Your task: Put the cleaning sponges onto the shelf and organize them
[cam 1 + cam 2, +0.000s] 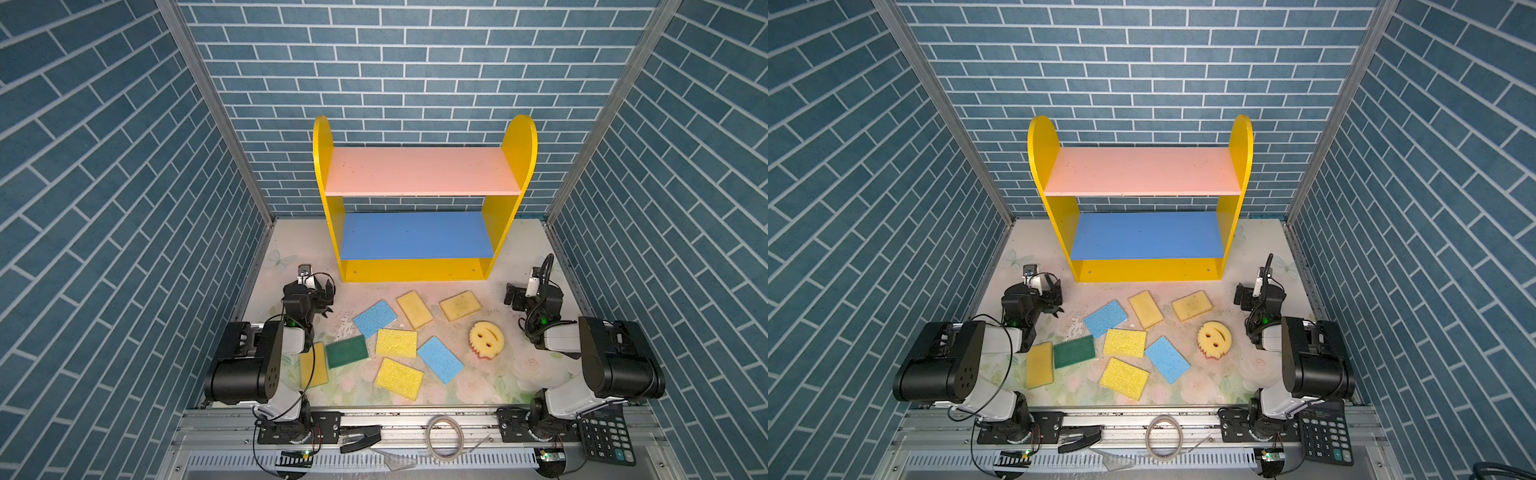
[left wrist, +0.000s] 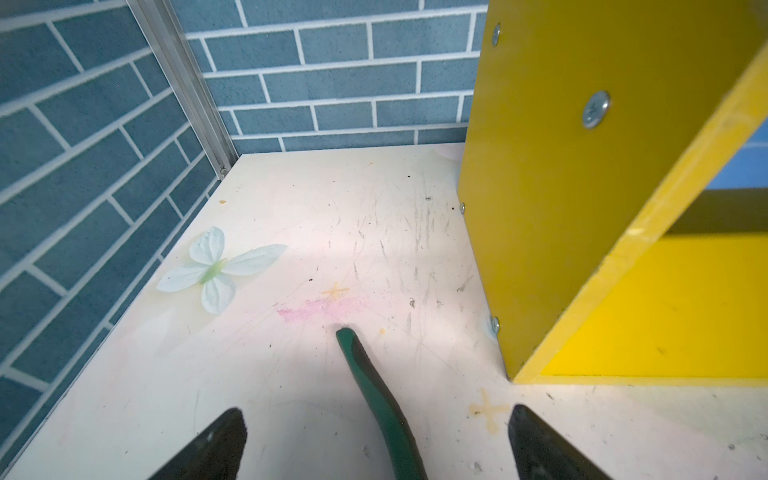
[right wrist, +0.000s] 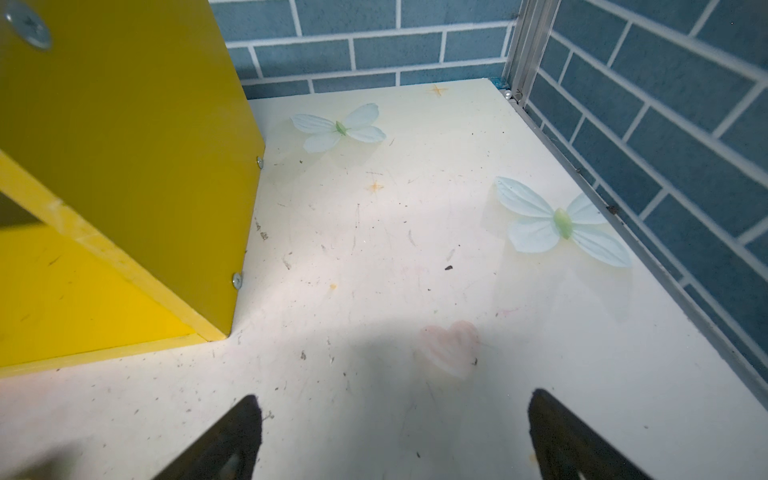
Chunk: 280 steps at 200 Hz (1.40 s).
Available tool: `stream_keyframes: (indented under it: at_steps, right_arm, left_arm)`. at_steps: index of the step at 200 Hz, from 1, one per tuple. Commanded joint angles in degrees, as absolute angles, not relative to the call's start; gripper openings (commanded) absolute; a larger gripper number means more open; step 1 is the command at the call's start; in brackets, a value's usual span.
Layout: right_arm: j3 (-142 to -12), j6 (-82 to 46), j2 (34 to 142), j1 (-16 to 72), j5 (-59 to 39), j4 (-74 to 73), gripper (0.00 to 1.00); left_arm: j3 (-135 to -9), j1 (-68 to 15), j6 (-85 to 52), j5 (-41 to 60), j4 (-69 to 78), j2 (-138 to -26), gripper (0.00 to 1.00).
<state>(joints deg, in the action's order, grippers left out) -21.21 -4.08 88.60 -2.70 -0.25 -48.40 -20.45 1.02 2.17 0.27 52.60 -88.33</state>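
The shelf (image 1: 419, 170) (image 1: 1142, 170) stands at the back of the table, its pink and blue boards bare. Several cleaning sponges lie scattered in front of it: a light blue one (image 1: 375, 318), a tan one (image 1: 414, 309), a dark green one (image 1: 346, 351) and a round smiley one (image 1: 486, 338). My left gripper (image 1: 326, 297) (image 2: 376, 415) hangs open by the shelf's left foot, holding nothing. A thin green curved strip (image 2: 374, 395) shows between its fingers. Open and empty too, my right gripper (image 1: 513, 297) (image 3: 395, 411) is near the shelf's right foot (image 3: 232, 208).
Blue brick-patterned walls close in the table on three sides. A black calculator (image 1: 606, 436), a coiled cable (image 1: 444, 436) and a black tool (image 1: 361, 436) lie on the front rail. Butterfly prints (image 3: 561, 220) mark the tabletop.
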Motion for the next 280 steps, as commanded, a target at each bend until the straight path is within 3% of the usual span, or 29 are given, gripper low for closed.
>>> stream_keyframes:
  at_steps: [1,39,56,69,102,154,193,225,250,261,280]
  right_arm:
    - [-22.85,-2.75,88.26,-2.90,-0.78,-48.89,0.99]
    - [-23.85,-3.07,84.23,-2.29,3.40,-43.62,0.99]
    - [-29.21,-6.08,76.57,-0.67,11.15,-27.04,0.99]
    - [-32.81,-9.49,72.68,-0.40,11.06,-16.54,0.99]
    - [-31.92,-15.01,61.26,7.48,28.07,-8.15,0.99]
    - [-40.72,-23.10,56.88,9.25,26.67,21.37,0.99]
    - [-41.90,-25.65,55.85,17.36,29.75,26.84,0.99]
    - [-43.78,-27.92,58.10,27.90,30.00,28.45,0.99]
    - [-44.53,-26.61,60.41,36.62,29.20,28.35,0.86]
    - [-44.96,-26.42,61.68,38.88,27.91,29.07,0.81]
    - [-46.45,-26.44,64.62,40.63,25.21,32.23,0.76]
  left_arm:
    - [-20.48,1.23,1.98,1.10,53.02,-87.73,1.00]
    - [-21.60,0.91,2.72,1.42,46.82,-83.06,1.00]
    - [-24.97,0.53,1.16,-3.89,35.46,-75.71,1.00]
    - [-27.25,0.54,-2.35,-9.70,29.47,-70.89,0.99]
    - [-35.85,0.53,-16.49,-21.81,11.31,-62.86,0.99]
    - [-34.59,0.70,-35.35,-23.21,0.71,-49.86,1.00]
    - [-38.66,0.77,-39.55,-20.28,-10.86,-46.40,1.00]
    - [-43.03,1.13,-48.15,-25.91,-25.01,-46.63,1.00]
    - [-42.28,1.76,-43.25,-22.96,-22.09,-45.36,1.00]
    - [-42.26,1.76,-42.46,-21.95,-21.30,-45.37,0.95]
    - [-43.04,1.76,-42.31,-18.17,-21.03,-47.03,0.70]
